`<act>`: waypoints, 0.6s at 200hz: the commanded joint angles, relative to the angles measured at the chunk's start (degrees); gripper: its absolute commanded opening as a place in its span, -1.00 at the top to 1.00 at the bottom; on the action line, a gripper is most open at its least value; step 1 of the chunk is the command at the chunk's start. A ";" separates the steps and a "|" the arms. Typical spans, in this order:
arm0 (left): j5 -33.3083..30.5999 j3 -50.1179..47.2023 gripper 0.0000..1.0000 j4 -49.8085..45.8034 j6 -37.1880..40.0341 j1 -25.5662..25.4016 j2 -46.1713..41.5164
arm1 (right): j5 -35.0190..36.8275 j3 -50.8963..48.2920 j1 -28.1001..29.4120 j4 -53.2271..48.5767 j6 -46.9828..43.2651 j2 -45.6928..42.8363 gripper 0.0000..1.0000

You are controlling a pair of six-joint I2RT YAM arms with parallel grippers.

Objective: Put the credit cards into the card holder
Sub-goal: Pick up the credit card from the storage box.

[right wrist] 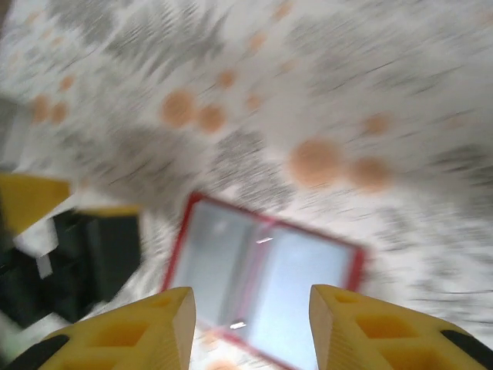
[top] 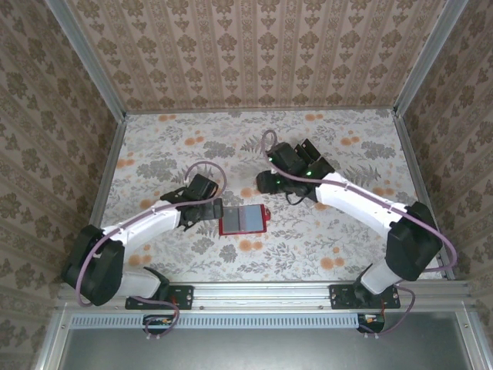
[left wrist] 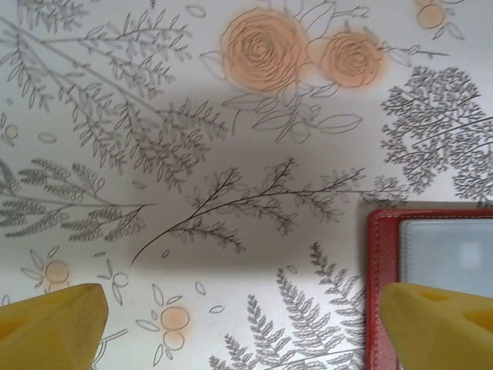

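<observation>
Progress looks nil: card holder (top: 244,220) lies open mid-frame in the top view, its pockets seemingly bare. Left gripper (top: 202,209) gapes wide at its left edge. Right gripper (top: 267,183) hovers just above-right, jaws part-spread and empty. The dark shapes further up-right are probably the credit cards (top: 313,149).

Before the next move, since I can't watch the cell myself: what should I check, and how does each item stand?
1. Card holder lying open and flat: ok.
2. Left gripper open, one finger over the holder's edge: ok.
3. Right gripper carrying a card: not ok, nothing between its fingers.
4. Dark flat shapes by the right gripper are the credit cards: cannot tell.
5. Right wrist view sharp: not ok, blurred.
</observation>
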 commanded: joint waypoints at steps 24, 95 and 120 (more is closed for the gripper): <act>-0.65 1.10 -1.00 -0.56 2.51 -0.35 -2.33 | 19.30 2.16 -6.21 -15.77 -9.06 3.47 0.12; -1.91 -3.24 -1.00 2.76 1.42 -0.35 -8.69 | 28.10 6.21 -9.40 -17.23 -13.83 12.16 0.18; -1.61 -4.42 -1.00 4.15 0.93 -0.40 -9.94 | 27.02 6.40 -10.55 -16.12 -14.37 13.24 0.19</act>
